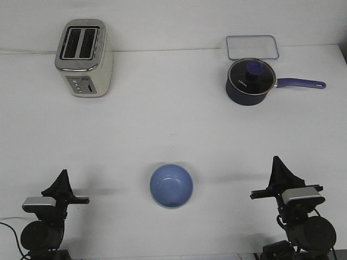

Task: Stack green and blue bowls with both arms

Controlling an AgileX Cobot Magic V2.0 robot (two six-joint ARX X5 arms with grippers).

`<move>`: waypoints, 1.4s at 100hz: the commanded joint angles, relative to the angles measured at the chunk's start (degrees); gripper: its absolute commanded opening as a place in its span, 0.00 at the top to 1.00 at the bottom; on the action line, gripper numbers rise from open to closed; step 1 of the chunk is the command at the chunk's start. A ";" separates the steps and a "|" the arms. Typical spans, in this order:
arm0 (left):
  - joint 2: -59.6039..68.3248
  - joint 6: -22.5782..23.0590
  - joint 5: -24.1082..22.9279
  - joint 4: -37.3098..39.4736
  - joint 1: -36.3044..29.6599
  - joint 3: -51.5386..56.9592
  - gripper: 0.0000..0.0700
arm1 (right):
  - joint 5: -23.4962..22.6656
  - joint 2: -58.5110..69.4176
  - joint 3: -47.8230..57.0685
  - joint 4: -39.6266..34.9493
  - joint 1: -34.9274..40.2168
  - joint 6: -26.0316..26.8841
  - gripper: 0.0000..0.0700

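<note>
A light blue bowl stands upright on the white table, near the front edge and midway between my two arms. A thin pale greenish edge shows under its near-left side, which looks like the green bowl with the blue one nested in it; the rest of the green bowl is hidden. My left gripper is at the front left, well clear of the bowl, with its fingers together and nothing in them. My right gripper is at the front right, also clear, with its fingers together and empty.
A silver and cream toaster stands at the back left. A dark navy saucepan with a glass lid stands at the back right, its handle pointing right. A clear rectangular lid or tray lies behind it.
</note>
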 commanded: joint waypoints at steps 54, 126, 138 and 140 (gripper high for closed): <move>0.24 0.07 -0.15 -2.93 -0.11 -1.11 0.98 | 0.00 0.04 0.26 1.09 0.24 0.52 1.00; 0.24 0.07 -0.15 -2.93 -0.11 -1.11 0.98 | -0.31 -0.79 -7.76 3.52 -4.00 -16.22 1.00; 0.24 0.07 -0.15 -2.93 -0.11 -1.11 0.98 | -1.86 -2.12 -14.99 8.57 -6.56 -17.97 1.00; 0.24 0.07 -0.15 -2.95 -0.11 -1.11 0.98 | -2.14 -2.64 -16.20 9.27 -6.78 -18.49 1.00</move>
